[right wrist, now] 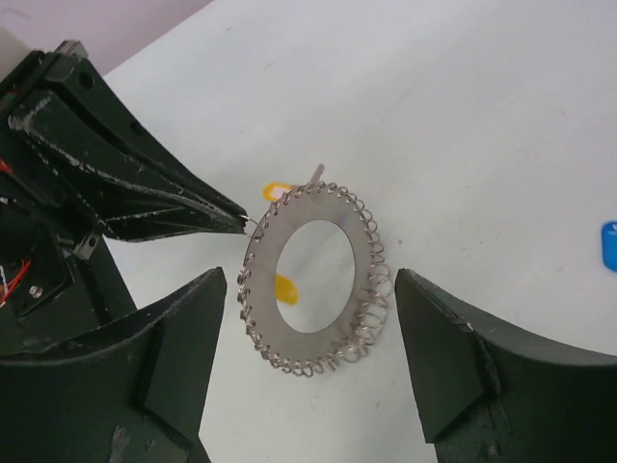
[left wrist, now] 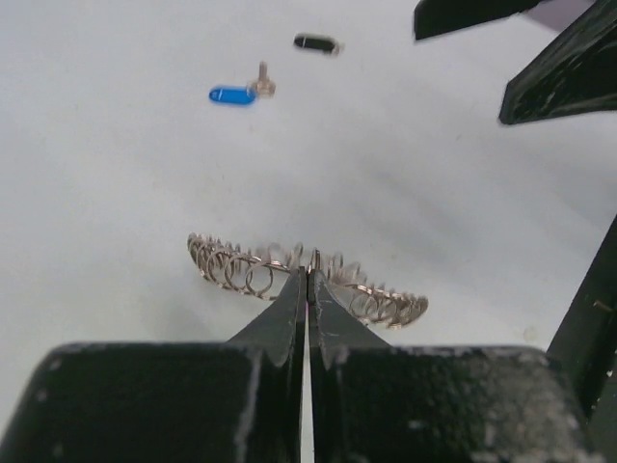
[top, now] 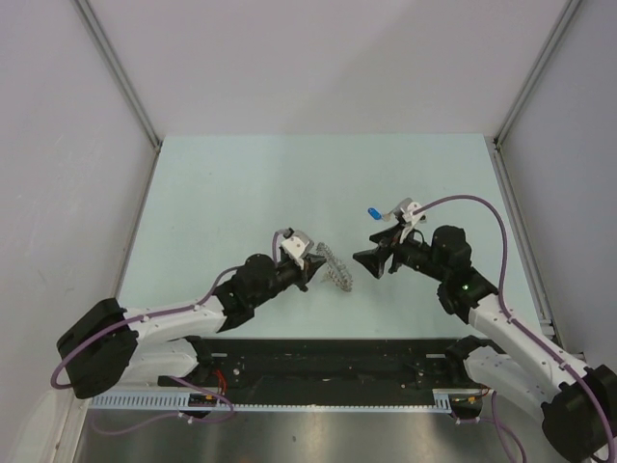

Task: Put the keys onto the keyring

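Your left jaws are together, clamped on the rim of the keyring [right wrist: 313, 203], holding it upright; a yellow key [right wrist: 278, 190] shows just behind it, threaded or not I cannot tell; your right jaws stand apart, empty, flanking the keyring; next, close them on it to take it over from the left jaws.

A pale green table [top: 241, 183] stands between plain white walls [top: 58, 145].
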